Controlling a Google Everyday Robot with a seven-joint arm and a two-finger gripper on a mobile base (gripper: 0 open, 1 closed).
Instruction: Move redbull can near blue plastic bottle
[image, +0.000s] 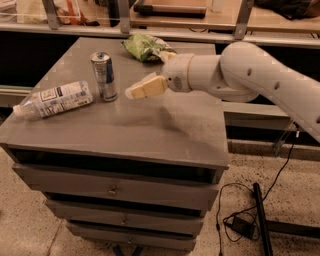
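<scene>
Setting: grey bench (165, 130) with a stack of drawers (112, 190) beneath it, on a speckled floor; a counter with metal posts runs behind.
View: the one camera looks down on the bench from its front.
Bottle (55, 99): lies on its side at the left of the benchtop, cap toward the left edge, labelled body pointing inward.
Can (104, 76): stands upright on the bench, just beside the bottle's base end; whether the two touch cannot be told.
Bag (142, 46): green and crumpled, at the back of the bench, behind the can and to its right.
Arm (250, 75): white, reaches in from the right, above the benchtop.
Gripper (145, 88): pale yellow, points left toward the can, hovers above the bench just right of the can with a narrow gap between them.
Grip: holds nothing; it is spread wide open.
Shadow: a dark patch lies on the benchtop under the gripper and wrist.
Floor at right: a black cable (240, 220) in a loose loop beside a dark bar.
</scene>
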